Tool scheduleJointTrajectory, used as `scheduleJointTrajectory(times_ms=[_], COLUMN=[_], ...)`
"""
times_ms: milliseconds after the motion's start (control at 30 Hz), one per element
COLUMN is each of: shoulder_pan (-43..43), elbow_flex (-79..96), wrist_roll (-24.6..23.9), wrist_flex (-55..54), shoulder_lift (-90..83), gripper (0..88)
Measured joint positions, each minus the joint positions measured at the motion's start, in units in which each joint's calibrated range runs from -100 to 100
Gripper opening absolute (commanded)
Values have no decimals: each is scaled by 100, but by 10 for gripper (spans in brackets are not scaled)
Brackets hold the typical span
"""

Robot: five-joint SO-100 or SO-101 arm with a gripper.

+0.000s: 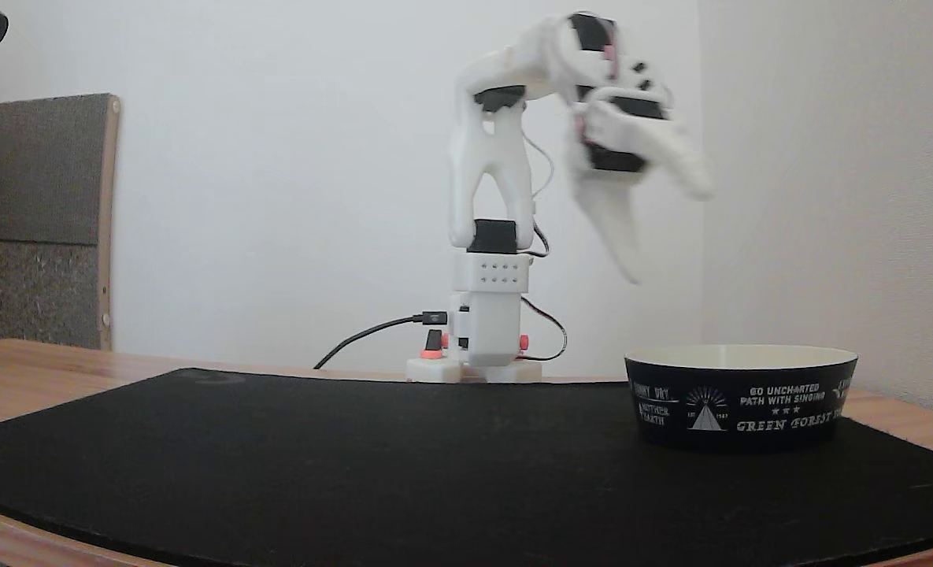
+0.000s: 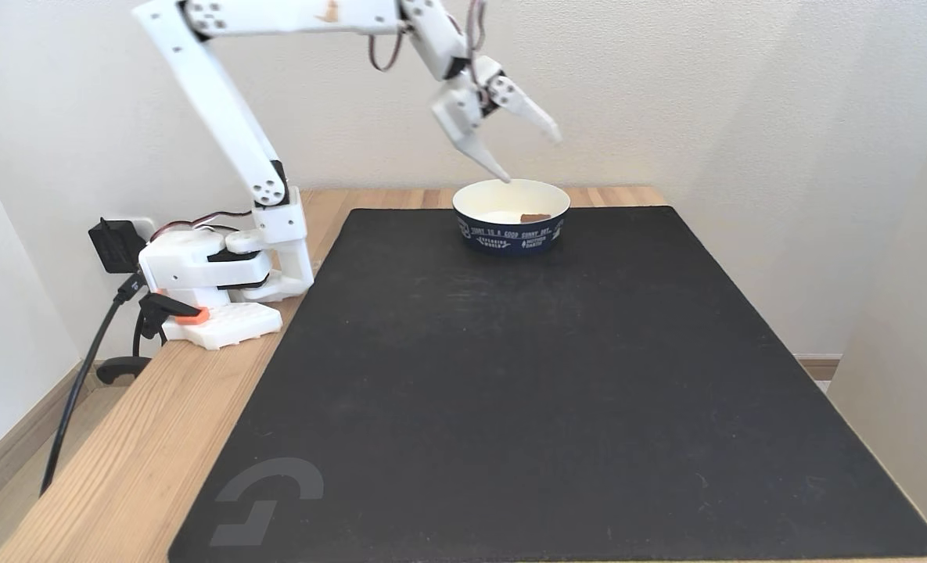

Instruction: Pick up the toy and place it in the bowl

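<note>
The bowl (image 1: 740,398) (image 2: 511,216), black outside with white lettering and cream inside, stands on the black mat. The small red-brown toy (image 2: 535,217) lies inside it near the right wall in a fixed view; from the low fixed view the bowl's wall hides it. My white gripper (image 2: 529,159) (image 1: 671,232) hangs above the bowl, open, its two fingers spread wide with nothing between them. It looks motion-blurred in the low fixed view.
A large black mat (image 2: 557,375) covers most of the wooden table (image 2: 119,438). The arm's base (image 2: 213,274) with cables sits at the table's left edge. A wall lies close behind the bowl. A padded panel (image 1: 37,220) leans at the far left.
</note>
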Motion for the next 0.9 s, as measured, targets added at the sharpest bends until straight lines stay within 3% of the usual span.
scheduleJointTrajectory(times_ms=[100,300,467,667,900], shoulder_pan=[175,333,366,449,666], elbow_flex=[1086,4884,6566,7728,7747], wrist_roll=[26,15,10,5,15], wrist_flex=[-304,-1655,-1781,-1309,-802], shoulder_lift=[-1041,-3847,-5662,-7710,-8043], gripper=[63,63,63,67,69])
